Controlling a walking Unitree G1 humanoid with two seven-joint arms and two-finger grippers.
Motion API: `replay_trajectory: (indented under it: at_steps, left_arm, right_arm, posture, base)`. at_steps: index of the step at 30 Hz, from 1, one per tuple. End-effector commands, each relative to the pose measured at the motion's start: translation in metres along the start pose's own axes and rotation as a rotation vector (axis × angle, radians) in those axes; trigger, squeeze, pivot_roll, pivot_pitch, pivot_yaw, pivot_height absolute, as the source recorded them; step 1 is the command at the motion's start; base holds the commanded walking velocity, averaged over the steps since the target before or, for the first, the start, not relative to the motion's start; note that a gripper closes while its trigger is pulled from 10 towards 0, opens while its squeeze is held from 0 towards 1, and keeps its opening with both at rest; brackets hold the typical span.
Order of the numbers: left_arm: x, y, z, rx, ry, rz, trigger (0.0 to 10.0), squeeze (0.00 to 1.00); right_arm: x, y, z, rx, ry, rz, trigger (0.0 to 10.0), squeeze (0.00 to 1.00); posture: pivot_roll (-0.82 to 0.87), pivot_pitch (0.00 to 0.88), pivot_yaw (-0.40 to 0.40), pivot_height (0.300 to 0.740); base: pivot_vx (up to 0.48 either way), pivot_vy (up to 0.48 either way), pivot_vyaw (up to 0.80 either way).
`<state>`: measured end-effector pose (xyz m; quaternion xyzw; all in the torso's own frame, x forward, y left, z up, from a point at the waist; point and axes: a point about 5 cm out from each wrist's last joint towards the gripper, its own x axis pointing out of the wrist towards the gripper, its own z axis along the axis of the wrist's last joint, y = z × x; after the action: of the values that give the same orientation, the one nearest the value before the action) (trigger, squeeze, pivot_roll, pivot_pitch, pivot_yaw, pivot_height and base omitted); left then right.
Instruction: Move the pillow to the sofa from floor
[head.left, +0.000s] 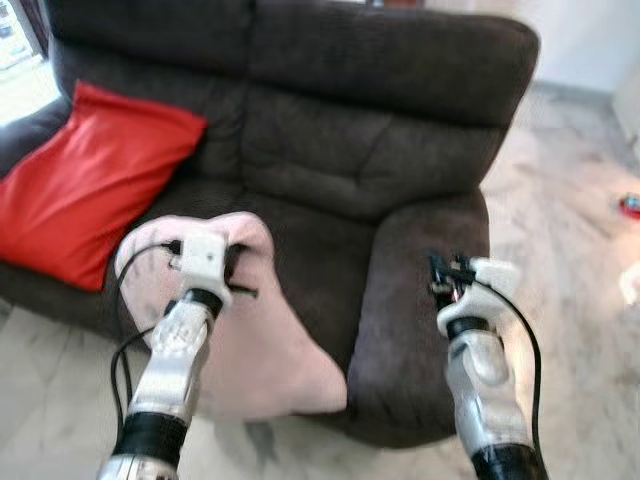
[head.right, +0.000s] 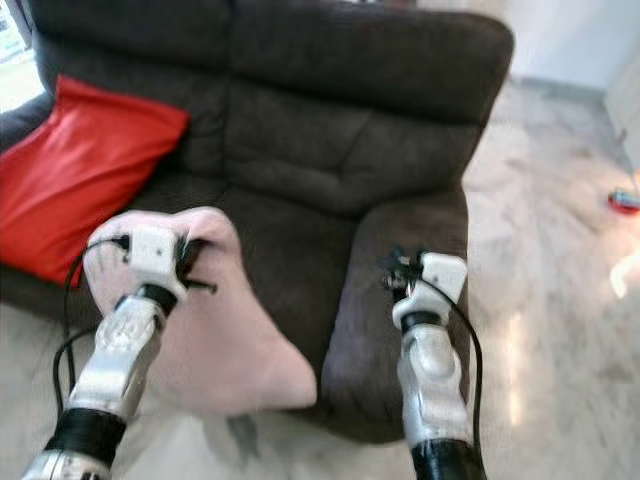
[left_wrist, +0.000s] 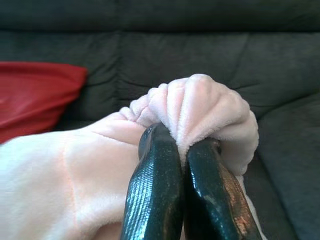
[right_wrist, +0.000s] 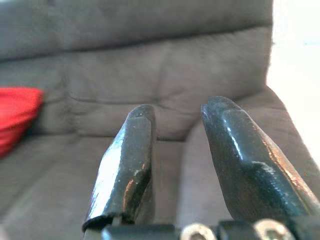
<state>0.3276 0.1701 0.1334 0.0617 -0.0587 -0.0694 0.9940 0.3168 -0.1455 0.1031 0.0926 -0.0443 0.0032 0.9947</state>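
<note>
dark brown sofa (head.left: 330, 150) on pale marble floor (head.left: 570, 260), red cushion (head.left: 85, 185) beyond left end effector (left_wrist: 182, 145). it's pinched tight on pink pillow (head.left: 260, 340), draped over seat edge. right end effector (right_wrist: 177, 120) by armrest, fingers apart, holding nothing.

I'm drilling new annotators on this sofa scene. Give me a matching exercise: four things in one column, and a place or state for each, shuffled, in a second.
Things:
1. soft pale pink plush pillow
2. shiny red fabric cushion
3. left pincer
4. right pincer

Places or states:
A. leaning in the corner of the dark brown fabric sofa
B. open, holding nothing, by the sofa's armrest
C. bunched at one corner, hanging over the seat's front edge
D. shut on plush fabric

Pairs: 1-C, 2-A, 3-D, 4-B
</note>
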Motion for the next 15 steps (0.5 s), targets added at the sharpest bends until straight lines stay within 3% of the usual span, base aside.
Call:
replay_trajectory:
  at_steps: [1,15]
  left_arm:
    - [0.0072,-0.0018,0.0348,-0.005,-0.151,-0.007,10.0,0.0]
    - [0.0095,-0.0079,0.0439,-0.029,-0.171,-0.008,10.0,0.0]
  right_arm:
    - [-0.0008,-0.0065,-0.0009,-0.007,0.001,-0.016,10.0,0.0]
    - [0.002,-0.0077,0.0005,-0.03,-0.014,-0.011,10.0,0.0]
  posture:
    - [0.05,0.0,-0.045,0.74]
    - [0.05,0.0,-0.055,0.74]
  base:
    - [0.0,0.0,0.0]
    - [0.0,0.0,0.0]
